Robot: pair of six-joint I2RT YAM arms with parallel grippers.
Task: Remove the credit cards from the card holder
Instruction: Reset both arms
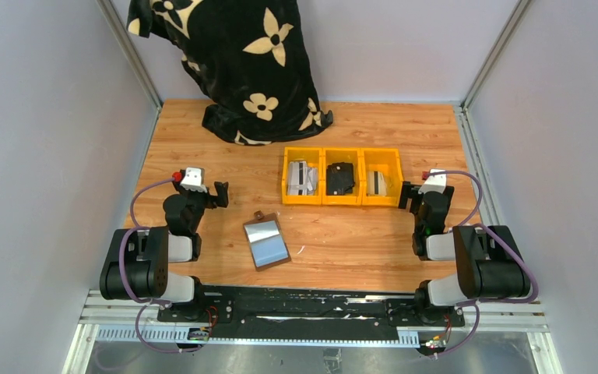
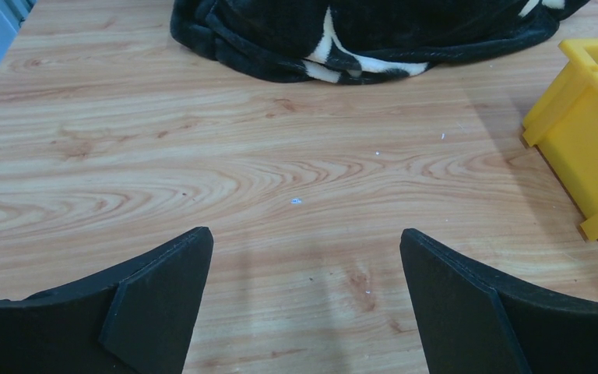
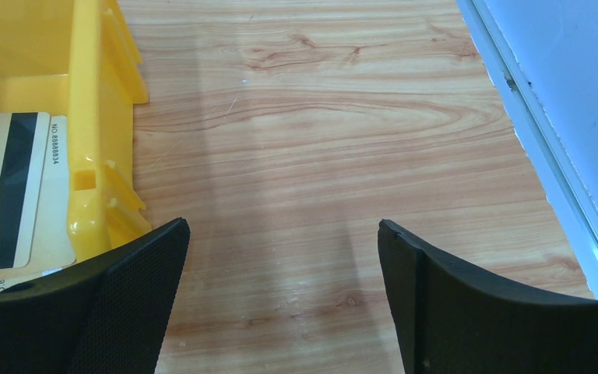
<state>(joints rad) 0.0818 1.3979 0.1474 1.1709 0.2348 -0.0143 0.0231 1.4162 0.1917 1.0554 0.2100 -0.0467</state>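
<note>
Well, the card holder [image 1: 266, 243] lies open on the table [image 1: 350, 238], near the front edge and between the two arms. Its shiny inner sleeve faces up and its little brown tab points toward the far side. Whether anything is tucked in that sleeve I cannot tell from above (the glare hides it).

Beyond it stands a row of three yellow bins [image 1: 342, 200], touching side by side. In the rightmost bin lie credit cards [image 3: 8, 187]: a pale one with a dark stripe rests on top of another that bears a printed number. The leftmost bin also holds pale flat pieces, too small to make out, and the middle bin holds a black lumpy object [image 1: 340, 179].

The left gripper [image 2: 304, 238] hovers over bare wood to the left of the bins, its fingers spread wide with nothing between them. The right gripper [image 3: 280, 227] hangs just beside the rightmost bin's outer wall, likewise spread wide and empty. Both are well apart from the card holder.

A black blanket [image 1: 233, 62] with cream flowers is heaped at the back of the table.
</note>
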